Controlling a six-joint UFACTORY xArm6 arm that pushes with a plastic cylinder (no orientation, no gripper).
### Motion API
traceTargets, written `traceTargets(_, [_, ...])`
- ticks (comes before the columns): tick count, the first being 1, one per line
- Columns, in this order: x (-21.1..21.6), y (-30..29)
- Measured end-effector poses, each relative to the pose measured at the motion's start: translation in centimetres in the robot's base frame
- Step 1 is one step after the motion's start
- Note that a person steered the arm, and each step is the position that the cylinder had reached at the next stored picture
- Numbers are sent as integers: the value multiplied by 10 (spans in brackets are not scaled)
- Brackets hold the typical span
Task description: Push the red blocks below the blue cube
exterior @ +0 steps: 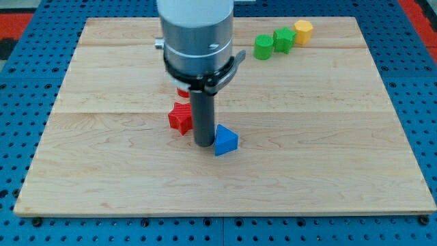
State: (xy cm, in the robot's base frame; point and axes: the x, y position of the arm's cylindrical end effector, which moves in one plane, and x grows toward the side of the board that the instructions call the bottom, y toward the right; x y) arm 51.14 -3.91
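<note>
Now | tool tip [203, 143] between red block [180, 117] and blue block [226, 140] | second red block [181, 91] mostly hidden

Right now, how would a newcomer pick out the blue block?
Start at the wooden board and find the dark rod near its middle. Touching my tip on the view's right sits the blue wedge-like block. It is the only blue piece; the red star-shaped block lies on the rod's other side.

The board [328, 171] is pale wood with fine grain lines, set on a blue pegboard [20, 137] dotted with holes. Near its middle lie a red block [180, 117] and a blue block [226, 140]; toward the top edge sit two green blocks [263, 47] [284, 38] and a yellow block [304, 31]. My tip [203, 143] is dark grey.
</note>
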Motion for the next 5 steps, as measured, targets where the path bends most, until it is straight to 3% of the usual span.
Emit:
traceTargets(3, [-28,-15])
traceTargets(4, [-66,65])
traceTargets(5, [-143,174])
